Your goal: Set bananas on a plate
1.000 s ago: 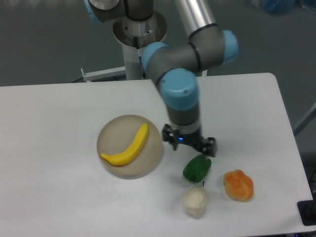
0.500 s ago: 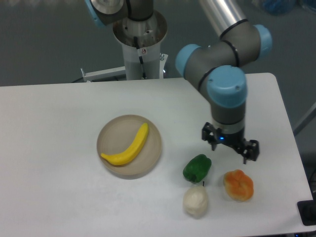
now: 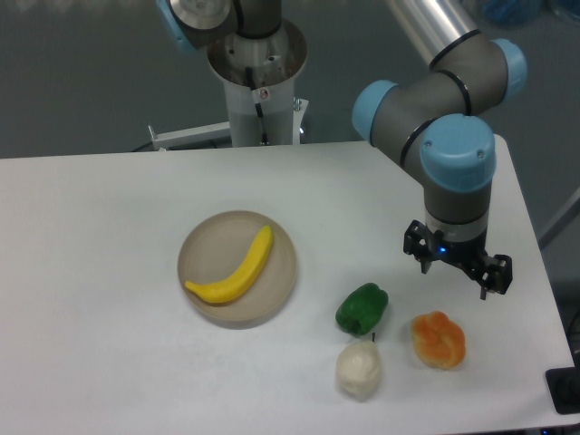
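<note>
A curved yellow banana (image 3: 234, 270) lies on the round beige plate (image 3: 204, 247) left of the table's middle, running from lower left to upper right. My gripper (image 3: 457, 270) hangs far to the right of the plate, above and a little right of the orange lumpy fruit (image 3: 439, 339). Its fingers are spread apart and hold nothing.
A green pepper (image 3: 362, 307) and a white lumpy item (image 3: 359, 370) sit between the plate and the orange fruit. The arm's base column (image 3: 261, 91) stands behind the table's back edge. The table's right edge is close to the gripper.
The gripper has moved right, from beside the plate's right rim, past the green pepper, to above the orange fruit. The banana and plate have not moved.
</note>
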